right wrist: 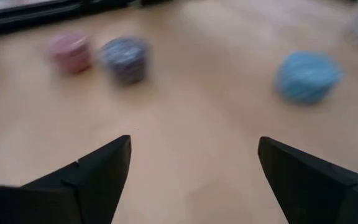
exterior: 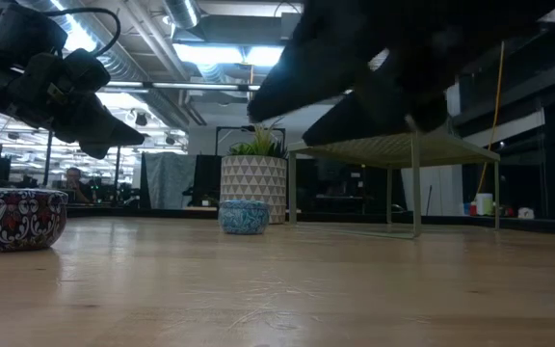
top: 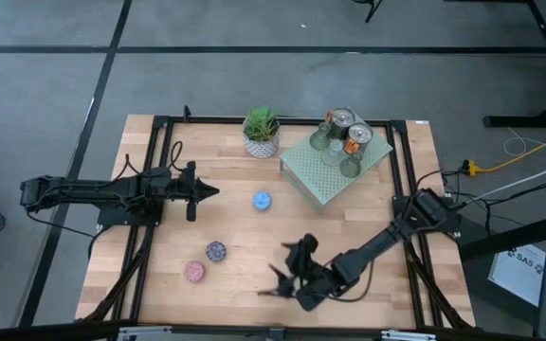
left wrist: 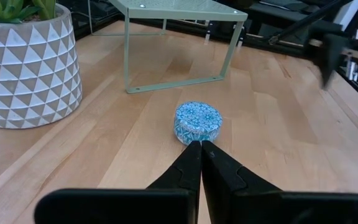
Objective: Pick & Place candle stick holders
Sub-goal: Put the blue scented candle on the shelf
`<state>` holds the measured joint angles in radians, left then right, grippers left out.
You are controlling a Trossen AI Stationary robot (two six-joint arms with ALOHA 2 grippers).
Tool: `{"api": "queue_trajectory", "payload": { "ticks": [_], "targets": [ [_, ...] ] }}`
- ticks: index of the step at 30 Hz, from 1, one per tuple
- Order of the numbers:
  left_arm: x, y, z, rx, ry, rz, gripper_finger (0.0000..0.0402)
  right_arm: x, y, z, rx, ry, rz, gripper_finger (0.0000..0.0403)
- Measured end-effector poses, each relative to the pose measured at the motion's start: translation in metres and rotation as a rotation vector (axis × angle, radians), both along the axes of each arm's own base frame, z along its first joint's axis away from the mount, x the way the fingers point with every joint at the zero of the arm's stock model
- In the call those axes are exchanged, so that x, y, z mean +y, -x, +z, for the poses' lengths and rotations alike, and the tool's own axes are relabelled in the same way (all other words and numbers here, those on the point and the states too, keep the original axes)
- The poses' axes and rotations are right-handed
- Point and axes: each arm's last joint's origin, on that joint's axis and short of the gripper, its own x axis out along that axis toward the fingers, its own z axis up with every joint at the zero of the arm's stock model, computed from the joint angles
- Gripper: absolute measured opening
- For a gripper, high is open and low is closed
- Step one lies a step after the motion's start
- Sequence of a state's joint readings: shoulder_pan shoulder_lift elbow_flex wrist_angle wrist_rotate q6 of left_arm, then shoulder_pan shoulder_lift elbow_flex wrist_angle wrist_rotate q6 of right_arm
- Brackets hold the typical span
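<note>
A blue holder stands on the table's middle and also shows in the left wrist view and the low view. A purple mosaic holder and a pink holder stand near the front left. Two silver-topped drink cans, a clear glass holder and an olive one stand on the pale green slab. My left gripper is shut and empty, its tips pointing at the blue holder from the left, a short gap away. My right gripper is open and empty, above the table's front middle, to the right of the purple holder and the pink holder.
A green plant in a white patterned pot stands at the far middle, left of the slab. The slab stands on thin legs above the wood. Bare wood lies between the blue holder and the front edge.
</note>
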<state>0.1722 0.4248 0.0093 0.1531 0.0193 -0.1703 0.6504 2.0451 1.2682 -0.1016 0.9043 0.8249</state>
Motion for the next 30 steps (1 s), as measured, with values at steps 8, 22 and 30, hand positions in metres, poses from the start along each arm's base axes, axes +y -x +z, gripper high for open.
{"api": "queue_trajectory", "payload": {
  "ticks": [8,22,30],
  "targets": [
    [0.000,0.000,0.000,0.000,0.000,0.000,0.0006,-0.058,-0.035,-0.020,0.015,0.014,-0.191,0.0353],
    [0.000,0.000,0.000,0.000,0.000,0.000,0.0006,-0.107,-0.058,-0.026,0.221,-0.051,-0.018,0.0353],
    [0.000,0.000,0.000,0.000,0.000,0.000,0.0005,-0.125,-0.066,-0.023,0.163,-0.042,-0.091,0.0353]
  ]
}}
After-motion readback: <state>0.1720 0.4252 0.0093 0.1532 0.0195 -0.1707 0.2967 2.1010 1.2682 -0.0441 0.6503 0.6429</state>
